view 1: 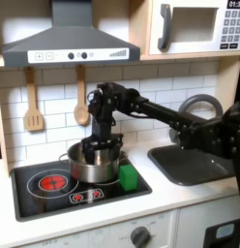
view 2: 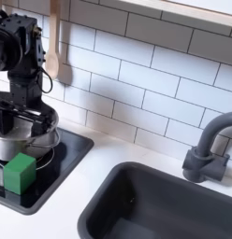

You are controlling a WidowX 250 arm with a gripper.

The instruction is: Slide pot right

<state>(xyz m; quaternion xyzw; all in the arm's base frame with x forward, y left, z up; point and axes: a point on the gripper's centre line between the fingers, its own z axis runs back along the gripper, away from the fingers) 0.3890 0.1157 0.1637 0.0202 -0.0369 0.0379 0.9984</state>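
The shiny silver pot (view 1: 94, 167) stands on the black stove top (view 1: 54, 197), right of the red burner, and also appears at the second exterior view's left edge (view 2: 22, 144). My black gripper (view 1: 96, 150) points straight down over the pot's mouth (view 2: 24, 121). Its fingers stand apart, with the tips at about rim height or just inside. Whether a finger touches the rim or wall is not clear.
A small green block (view 1: 129, 177) (view 2: 20, 173) sits on the stove right in front of the pot. The dark sink (view 1: 190, 165) (view 2: 155, 205) and grey faucet (view 2: 207, 149) lie to the first exterior view's right. Wooden utensils (view 1: 81, 102) hang on the tiled wall behind.
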